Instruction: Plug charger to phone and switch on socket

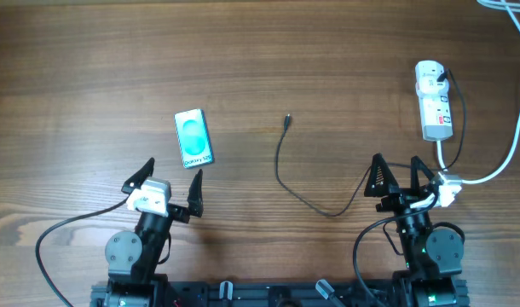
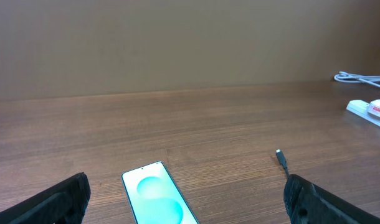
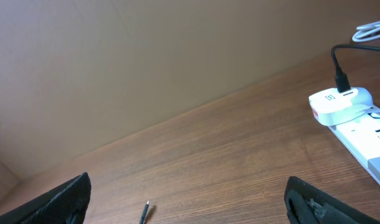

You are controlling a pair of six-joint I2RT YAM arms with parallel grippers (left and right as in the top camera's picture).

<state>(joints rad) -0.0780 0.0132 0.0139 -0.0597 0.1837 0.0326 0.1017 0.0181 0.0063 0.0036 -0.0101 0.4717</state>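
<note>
The phone (image 1: 193, 138) lies flat on the wooden table, teal-and-white screen up, just ahead of my left gripper (image 1: 173, 170), which stands open and empty; in the left wrist view the phone (image 2: 157, 196) sits between the wide-apart fingers. The charger cable (image 1: 281, 175) curves across the table's middle, its plug tip (image 1: 287, 121) lying free, also seen as a plug tip (image 2: 280, 155) (image 3: 146, 208). At the far right lies the white socket (image 1: 434, 101) (image 3: 358, 121) with a black plug in it. My right gripper (image 1: 398, 162) is open and empty, short of the socket.
A thick white cable (image 1: 499, 170) runs from the table's right edge past my right gripper to the white socket. Another loop of white cable (image 3: 374, 30) lies behind the socket. Bare wood surrounds the phone.
</note>
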